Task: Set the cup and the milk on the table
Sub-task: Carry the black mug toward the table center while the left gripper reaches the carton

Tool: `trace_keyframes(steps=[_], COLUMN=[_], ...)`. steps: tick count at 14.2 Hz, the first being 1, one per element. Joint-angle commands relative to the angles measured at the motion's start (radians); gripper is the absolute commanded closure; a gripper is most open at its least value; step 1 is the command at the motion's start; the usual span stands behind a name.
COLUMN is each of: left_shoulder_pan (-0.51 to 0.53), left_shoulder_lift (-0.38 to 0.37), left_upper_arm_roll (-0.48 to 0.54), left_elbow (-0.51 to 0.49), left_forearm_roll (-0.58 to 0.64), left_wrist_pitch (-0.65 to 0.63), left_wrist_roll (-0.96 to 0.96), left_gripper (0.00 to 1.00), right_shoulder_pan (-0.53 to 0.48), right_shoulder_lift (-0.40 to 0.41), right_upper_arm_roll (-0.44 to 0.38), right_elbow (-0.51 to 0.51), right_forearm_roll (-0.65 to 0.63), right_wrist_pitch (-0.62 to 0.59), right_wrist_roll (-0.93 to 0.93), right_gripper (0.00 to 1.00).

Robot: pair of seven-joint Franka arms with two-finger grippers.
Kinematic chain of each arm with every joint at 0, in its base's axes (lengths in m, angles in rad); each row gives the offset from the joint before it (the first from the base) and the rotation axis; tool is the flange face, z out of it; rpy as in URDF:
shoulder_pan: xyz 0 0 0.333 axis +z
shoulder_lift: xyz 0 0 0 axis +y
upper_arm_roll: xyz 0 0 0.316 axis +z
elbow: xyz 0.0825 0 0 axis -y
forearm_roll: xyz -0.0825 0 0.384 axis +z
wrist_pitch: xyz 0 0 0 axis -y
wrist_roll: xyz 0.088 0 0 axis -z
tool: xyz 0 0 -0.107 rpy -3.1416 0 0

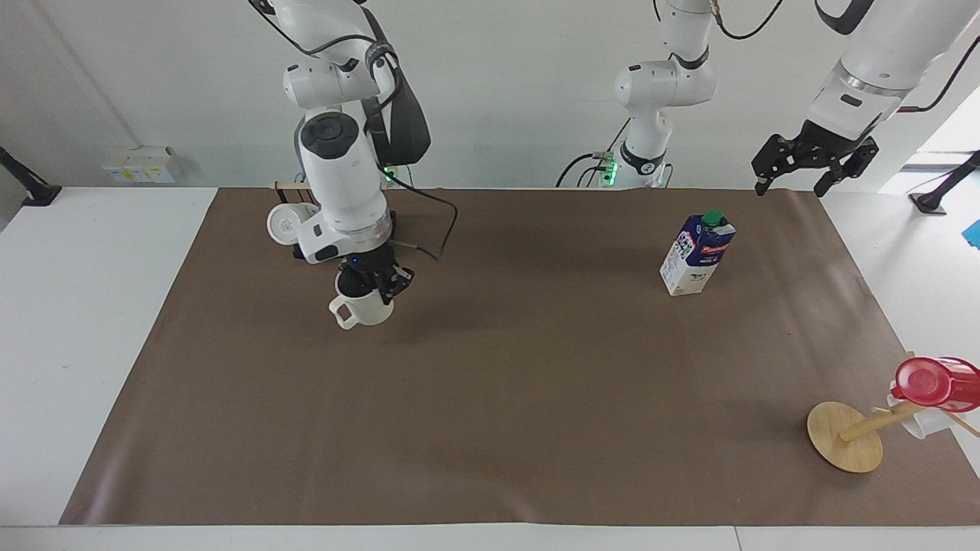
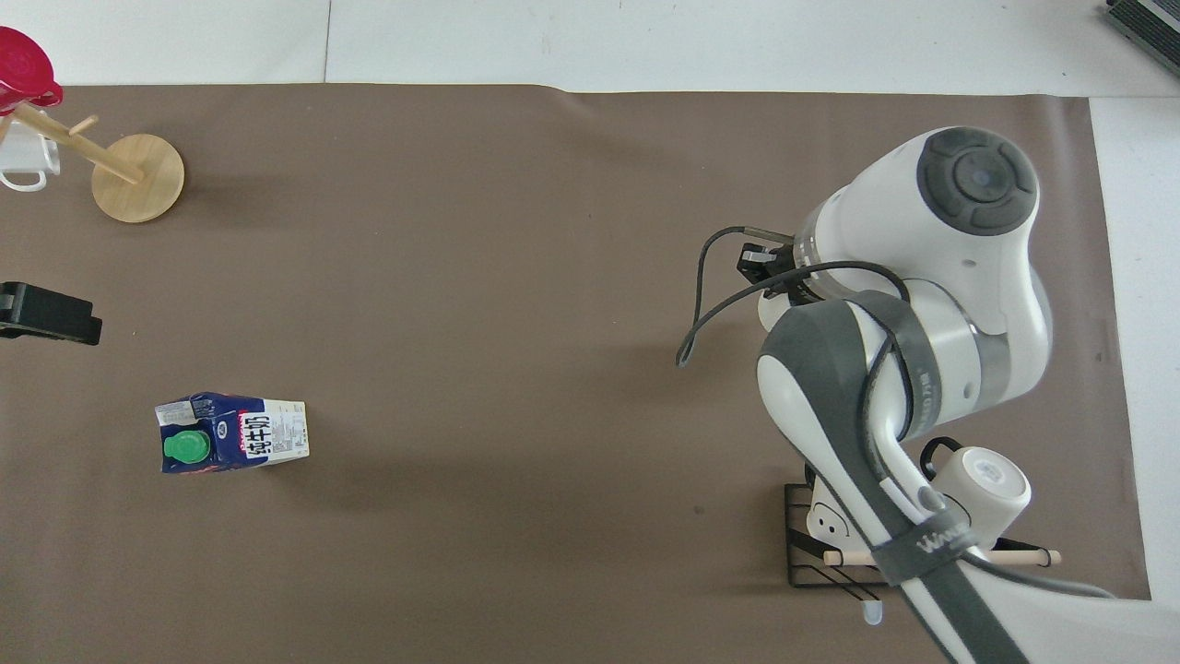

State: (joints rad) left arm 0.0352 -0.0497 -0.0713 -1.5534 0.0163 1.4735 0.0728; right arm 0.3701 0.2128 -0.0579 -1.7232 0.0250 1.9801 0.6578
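Over the brown paper mat [image 1: 490, 428], toward the right arm's end of the white tabletop [image 1: 84, 321]: right gripper [image 1: 374, 282] clamped on rim of cream-white speckled mug with dark inside [image 1: 366, 306], chunky loop handle pointing away from the robots. Mug upright, raised off the mat, shadow on the paper beneath. Hidden under the arm's wrist in the overhead view.

Just beside, nearer the robots: black wire rack with a wooden rail [image 2: 830, 563], holding white mugs [image 2: 985, 484], one partly covered by the arm.

Toward the left arm's end: tall blue-and-white gable-top carton with green screw cap and red label band [image 1: 697, 252] standing upright on the mat, untouched, well apart from the mug. Same carton seen in the overhead view [image 2: 230, 433].

Left gripper [image 1: 811, 157] raised over the mat's corner near the left arm's base, fingers spread wide, holding nothing, waiting. Only its black tip visible from overhead [image 2: 46, 314].

Farther from the robots than the carton, at the mat's edge: round bamboo disc with a slanted wooden peg [image 1: 846, 436], carrying a red mug and a white mug [image 2: 23, 166].
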Motion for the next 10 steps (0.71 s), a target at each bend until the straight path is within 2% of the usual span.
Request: trace_keyframes(steps=[1,7,10], left_shoulder_pan=[0.003,-0.018,-0.078], left_shoulder_lift=[-0.05,-0.093,-0.11], left_upper_arm_roll=[-0.01,-0.021,-0.021], left_elbow=[-0.057,-0.154,-0.236], left_forearm_roll=[0.005,0.004,0.004], left_wrist_pitch=[-0.013,0.036,0.076], left_wrist_roll=[0.001,-0.001,-0.042], left_gripper=[0.0,0.0,0.0], right_shoulder_pan=[0.082,0.246,0.266], right_shoulder_lift=[0.035,0.114,0.138], right_upper_arm_roll=[0.0,0.0,0.001], right_elbow=[0.016,0.014,0.002], right_forearm_roll=[-0.014,-0.019,-0.042], right_wrist_pitch=[-0.001,0.109,0.174], right_wrist_roll=[0.135,0.38,0.411], right_gripper=[1.0,1.0,1.0])
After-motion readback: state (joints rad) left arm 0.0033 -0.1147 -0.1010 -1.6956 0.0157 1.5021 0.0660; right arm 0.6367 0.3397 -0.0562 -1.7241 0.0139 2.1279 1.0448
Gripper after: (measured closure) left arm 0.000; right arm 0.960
